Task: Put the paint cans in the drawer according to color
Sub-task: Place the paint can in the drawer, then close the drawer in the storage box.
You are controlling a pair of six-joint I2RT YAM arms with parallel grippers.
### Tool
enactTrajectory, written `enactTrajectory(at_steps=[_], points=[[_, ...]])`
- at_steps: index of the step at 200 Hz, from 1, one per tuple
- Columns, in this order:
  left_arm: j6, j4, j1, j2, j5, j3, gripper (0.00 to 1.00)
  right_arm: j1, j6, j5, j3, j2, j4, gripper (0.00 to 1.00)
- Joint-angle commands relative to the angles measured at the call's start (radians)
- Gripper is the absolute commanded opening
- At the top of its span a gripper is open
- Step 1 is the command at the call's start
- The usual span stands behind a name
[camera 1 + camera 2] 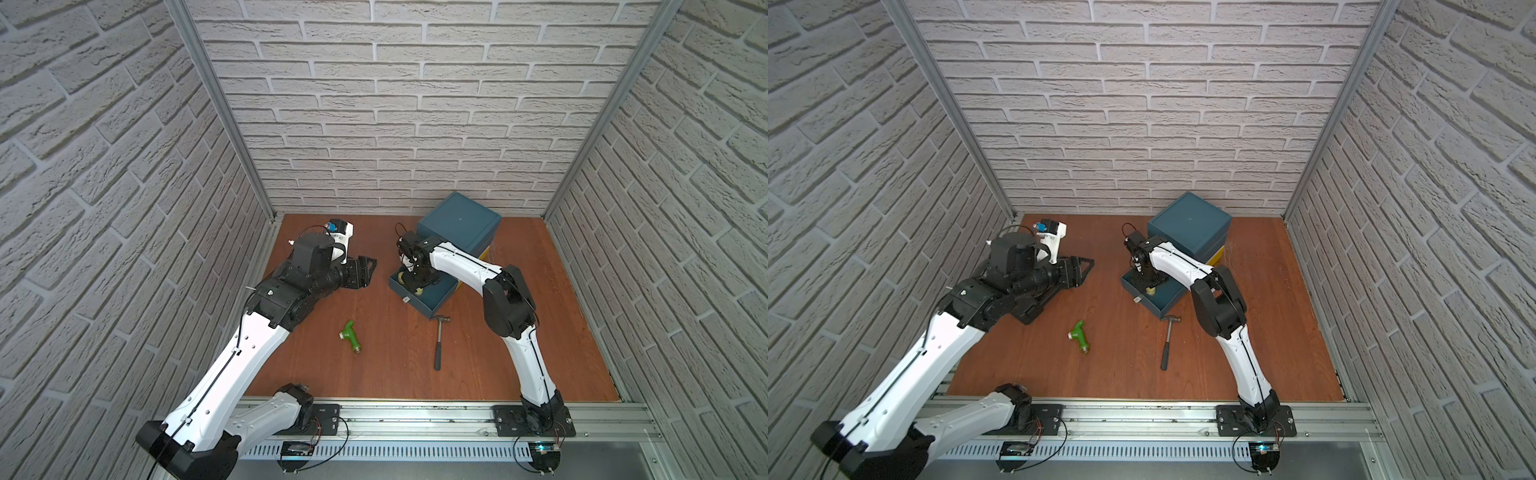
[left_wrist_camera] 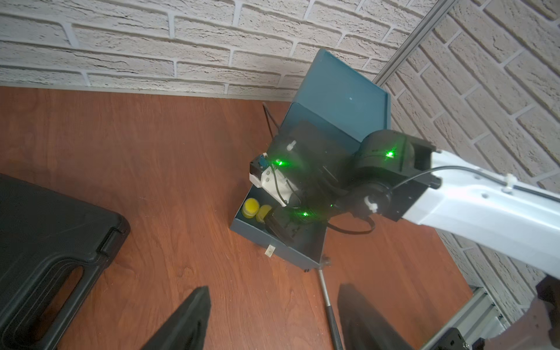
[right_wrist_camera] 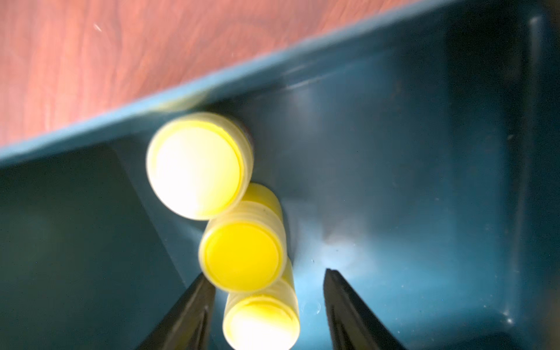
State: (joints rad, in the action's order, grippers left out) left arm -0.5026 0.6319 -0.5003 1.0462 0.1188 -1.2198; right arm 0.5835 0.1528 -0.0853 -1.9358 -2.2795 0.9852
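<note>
Yellow cans (image 3: 242, 260), three touching in a row, sit in the open blue drawer (image 3: 424, 151) mid-bench (image 1: 374, 374), the nearest lying loose between the parted jaws of the right tool (image 3: 266, 272), while the left tool (image 2: 272, 287), open and empty, hovers farther off at 9 o'clock.

— What lay on the wooden table (image 1: 374, 386)?
— A blue cabinet (image 1: 459, 222) stood at the back, its bottom drawer (image 1: 417, 307) pulled out. A hammer (image 1: 439, 345) lay just beside the drawer's corner, a green pipe fitting (image 1: 351, 337) near the middle, and a black case (image 2: 45, 236) on the left side.
</note>
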Motion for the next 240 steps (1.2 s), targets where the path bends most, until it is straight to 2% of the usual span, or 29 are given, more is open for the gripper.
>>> enactTrajectory(at_steps=[1, 65, 114, 143, 184, 210, 240], points=[[-0.039, -0.063, -0.006, 0.003, 0.017, 0.036, 0.7, 0.001, -0.01, 0.004, -0.032, 0.055, 0.01, 0.65], [-0.152, -0.142, -0.006, 0.038, 0.056, 0.125, 0.65, 0.003, -0.003, 0.025, -0.146, 0.176, 0.091, 0.67], [-0.31, -0.274, -0.011, 0.094, 0.105, 0.253, 0.57, 0.007, 0.072, 0.03, -0.168, 0.409, 0.114, 0.5], [-0.38, -0.368, -0.025, 0.13, 0.128, 0.32, 0.51, 0.01, 0.114, 0.01, -0.089, 0.58, 0.13, 0.42], [-0.414, -0.435, -0.116, 0.235, 0.104, 0.341, 0.49, 0.013, 0.174, 0.0, 0.135, 0.86, 0.112, 0.38], [-0.497, -0.529, -0.14, 0.308, 0.101, 0.386, 0.47, 0.013, 0.205, -0.011, 0.216, 0.966, 0.149, 0.37], [-0.617, -0.686, -0.12, 0.384, 0.11, 0.464, 0.41, 0.013, 0.229, 0.003, 0.273, 1.032, 0.165, 0.36]])
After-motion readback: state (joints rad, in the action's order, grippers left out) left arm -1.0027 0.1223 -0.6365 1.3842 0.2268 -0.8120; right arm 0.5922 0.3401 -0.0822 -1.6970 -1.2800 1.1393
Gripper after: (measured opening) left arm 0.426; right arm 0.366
